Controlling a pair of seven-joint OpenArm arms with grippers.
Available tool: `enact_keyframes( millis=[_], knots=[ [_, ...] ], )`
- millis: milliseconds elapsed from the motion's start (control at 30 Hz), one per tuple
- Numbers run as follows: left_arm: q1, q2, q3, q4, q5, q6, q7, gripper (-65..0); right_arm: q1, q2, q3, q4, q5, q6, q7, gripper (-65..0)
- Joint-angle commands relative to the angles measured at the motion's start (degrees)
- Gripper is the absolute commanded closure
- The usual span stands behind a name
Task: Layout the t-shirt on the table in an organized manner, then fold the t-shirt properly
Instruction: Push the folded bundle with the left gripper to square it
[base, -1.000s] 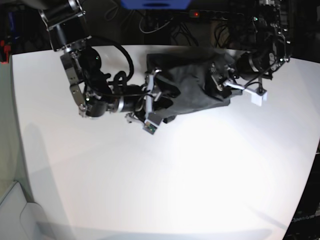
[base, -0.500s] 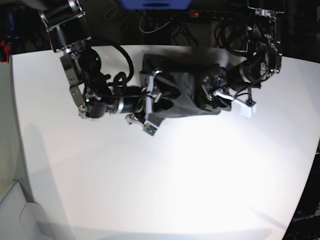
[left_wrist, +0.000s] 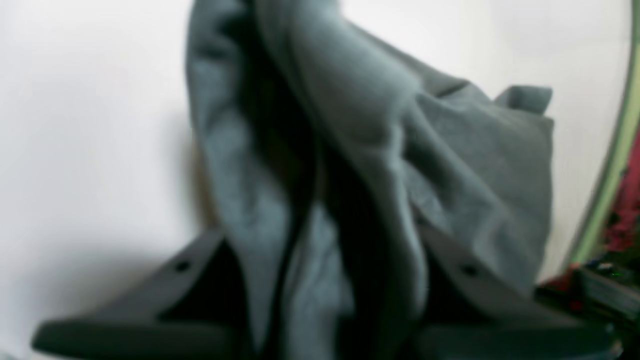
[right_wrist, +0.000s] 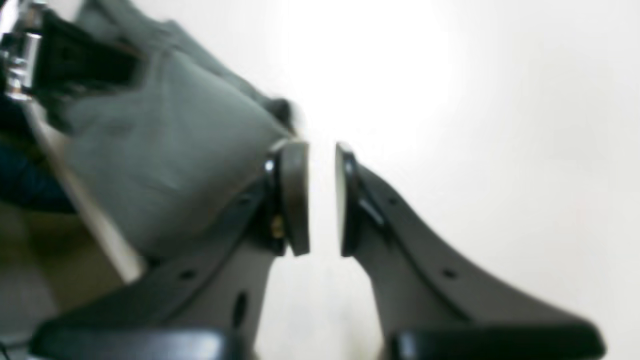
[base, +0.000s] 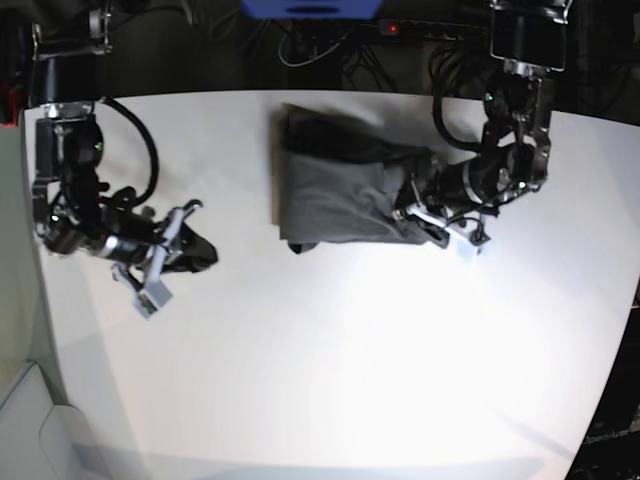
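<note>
Left gripper (left_wrist: 320, 280) is now clamping a fold of the shirt (base: 345, 185): wrist view is showing grey cloth bunched up between the two fingers and rising ahead of them, blurred. A second ago these jaws were standing wide beside the cloth's edge; they are now closed on it, at the shirt's edge on that arm's side.

Right gripper (right_wrist: 322, 197) is no longer at the shirt. It was hovering above the opposite edge a moment back; it is now sitting well away over bare table (base: 330, 370), holding nothing. Its pads are nearly together, a thin slit of white table showing between them, and the shirt is lying off beyond its left finger.

Shirt is resting as a rumpled, roughly rectangular heap at the table's far middle, not spread; sleeves and neck cannot be made out.

Reading: only one arm is gripping, so the cloth is probably being dragged or shaken out from one edge. Layout is not yet done; folding is not begun. Risk: a one-sided pull is likely bunching it further.
</note>
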Motion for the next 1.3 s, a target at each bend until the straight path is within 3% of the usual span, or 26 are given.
enact_keyframes(
  millis=[0,133,300,533,667,900,1067,1267],
  knots=[
    [-2.34,-0.7,1.49,-0.67,3.77,1.48,0.45,-0.4,0.32,1.51,2.02,0.92,1.19,-0.03,1.21,-5.4],
    [-9.2,-2.81,11.33,-5.24,6.06,0.51,0.71,-0.4,-3.02,3.97,9.58,0.92,1.19,-0.03,1.21,-5.5],
    [-18.61,-4.39,26.45,-11.31,8.25,-10.57,-1.66,-0.4,-6.71,4.76,17.31,0.92,1.19,-0.03,1.21,-5.5],
    [-25.38,-1.93,39.55,-13.33,22.93,-20.76,-9.13,-0.4,-10.14,6.08,21.8,0.92,1.19,-0.03,1.21,-5.5],
    [-26.96,1.41,40.7,-15.71,31.99,-29.82,-12.47,-0.4,-11.81,6.08,24.08,0.92,1.19,-0.03,1.21,-5.5],
    [-28.36,9.85,40.96,-21.95,45.88,-41.95,-13.7,-0.4,-13.31,6.08,25.14,1.0,1.19,-0.03,1.12,-5.5],
    [-28.01,11.78,41.05,-22.56,52.91,-45.29,-19.68,-0.4,-14.89,5.73,25.31,4.43,1.1,-0.03,1.12,-5.5],
    [-28.01,11.78,41.05,-22.56,54.41,-45.29,-20.21,-0.8,-15.86,5.73,25.31,6.72,1.1,-0.03,1.12,-5.5]
  ],
)
